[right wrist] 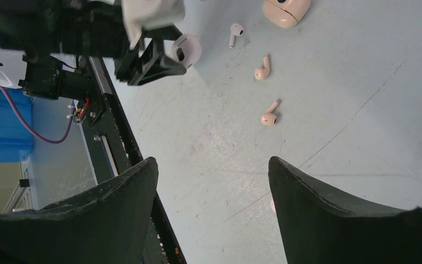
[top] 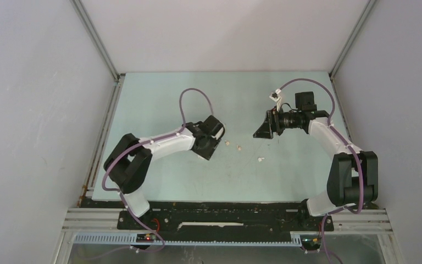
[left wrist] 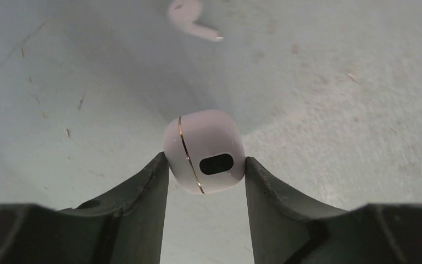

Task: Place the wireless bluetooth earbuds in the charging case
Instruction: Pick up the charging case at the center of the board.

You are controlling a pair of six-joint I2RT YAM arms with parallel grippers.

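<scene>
Pale green tabletop [top: 170,99] fills the overhead view. On it the left gripper [top: 213,138] and the right gripper [top: 262,131] face each other near the middle, well apart. Three tiny earbuds [top: 239,147] lie loose on the surface between them, a little toward the arm bases. From this height it cannot be told how either pair of fingers stands. On the left wrist camera the left gripper [left wrist: 205,158] pinches a pale pink charging case [left wrist: 209,137] at its very tips, with dark fingers [left wrist: 143,192] touching both flanks (a thin gold seam runs down the case beside a dark oval opening). One pale pink earbud [left wrist: 189,16] lies on the table beyond, partly cut off by the top edge. On the right wrist camera the right gripper [right wrist: 211,160] stands spread wide with nothing between its fingers. Farther off, the same view shows the charging case [right wrist: 187,48] in the left gripper's tips and a white earbud [right wrist: 234,33] near it on the table. Two more tan ones lie apart from each other, and a tan case [right wrist: 286,11] sits at the top edge. A blue bin [right wrist: 0,126] shows beyond the table's rail.
</scene>
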